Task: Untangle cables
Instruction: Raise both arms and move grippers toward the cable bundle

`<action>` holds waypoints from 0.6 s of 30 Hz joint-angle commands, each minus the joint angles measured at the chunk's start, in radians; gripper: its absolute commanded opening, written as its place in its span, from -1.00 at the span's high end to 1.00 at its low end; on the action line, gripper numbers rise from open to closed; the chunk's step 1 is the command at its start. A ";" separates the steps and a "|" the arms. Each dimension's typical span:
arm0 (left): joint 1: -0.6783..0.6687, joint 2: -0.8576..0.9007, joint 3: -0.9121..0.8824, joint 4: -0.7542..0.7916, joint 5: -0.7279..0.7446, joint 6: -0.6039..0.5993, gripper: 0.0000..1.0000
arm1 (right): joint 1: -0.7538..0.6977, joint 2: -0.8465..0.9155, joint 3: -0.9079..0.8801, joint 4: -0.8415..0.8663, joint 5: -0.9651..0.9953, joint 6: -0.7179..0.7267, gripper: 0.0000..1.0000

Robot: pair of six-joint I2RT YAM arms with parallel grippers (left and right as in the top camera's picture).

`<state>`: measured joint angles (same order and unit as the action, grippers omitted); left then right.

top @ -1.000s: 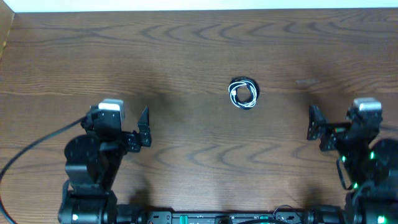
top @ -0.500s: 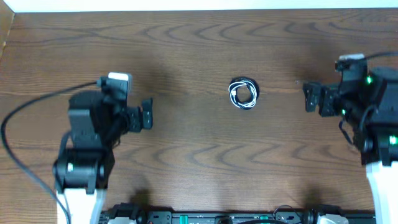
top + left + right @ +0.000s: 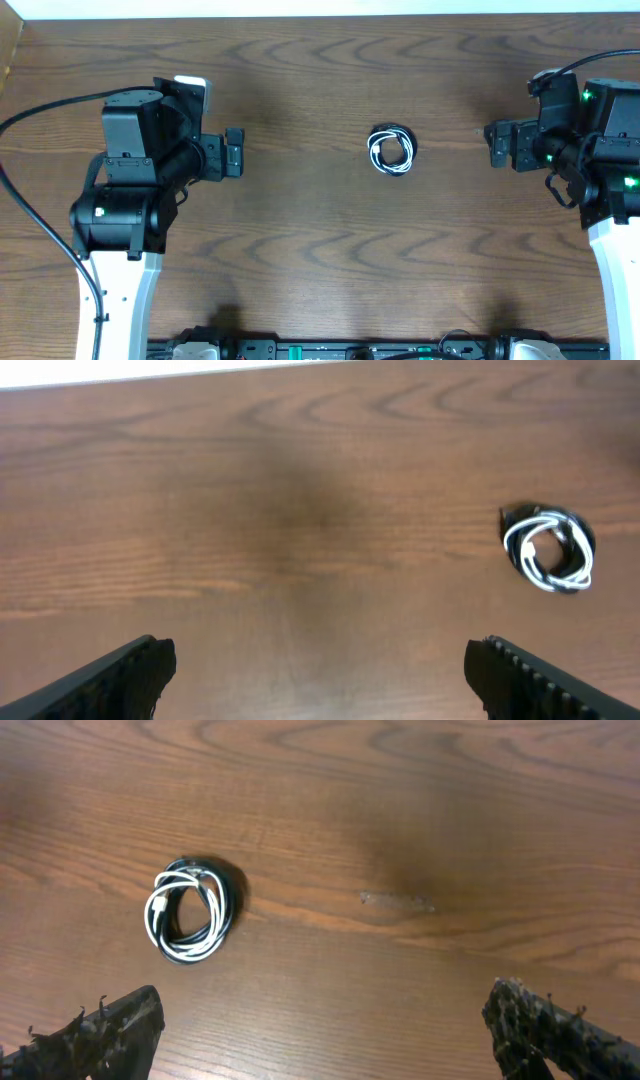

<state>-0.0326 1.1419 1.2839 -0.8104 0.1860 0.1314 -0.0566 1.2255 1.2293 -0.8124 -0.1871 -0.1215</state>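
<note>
Two cables (image 3: 391,151), one black, one white, are wound together into a small ring, flat on the table (image 3: 320,260), a bit right of centre. Nothing touches them. Our read: untangling not started, cords fully entwined.

Left tool (image 3: 234,153): released, jaws wide, empty, well apart from the cables. Right tool (image 3: 495,146): same, wide and empty, somewhat nearer them. The tools face inward from opposite sides with the cables between. We take that as setup for a two-sided pull, one cord per tool. Wide jaws suit a thin, low target lying on wood.

What each view adds:
- Overhead: only view with the whole layout, both arms plus cables, and which tool is closer. Cord detail is poor.
- Right wrist: best look. White cable (image 3: 153,920) makes several turns inside; black cable (image 3: 230,885) wraps the outside, heaviest at upper right. Also shows a faint scuff (image 3: 398,901) on the wood, barely visible from overhead.
- Left wrist: cables sit far right of frame; in the right wrist they sit left. So neither tool is lined up on them.
- Each wrist view shows its own fingertips spread at the bottom corners, nothing between.

Plug ends: too small to pick out in any view. Finding a free end looks like the hard part.
</note>
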 commanded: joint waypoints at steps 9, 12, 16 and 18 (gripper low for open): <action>0.005 -0.001 0.018 -0.018 0.013 0.007 0.21 | 0.002 -0.006 0.022 -0.020 -0.039 -0.015 -0.99; 0.005 0.000 0.018 -0.014 0.013 0.006 0.85 | 0.002 -0.006 0.022 -0.011 -0.040 -0.015 -0.98; 0.005 0.001 0.018 -0.005 0.013 0.006 -0.74 | 0.002 -0.006 0.022 0.001 -0.035 -0.030 -0.34; 0.005 0.002 0.018 0.008 0.018 0.006 -0.99 | 0.002 -0.006 0.022 0.010 -0.032 -0.030 0.28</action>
<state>-0.0326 1.1427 1.2839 -0.8135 0.1867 0.1356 -0.0566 1.2255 1.2293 -0.8104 -0.2134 -0.1368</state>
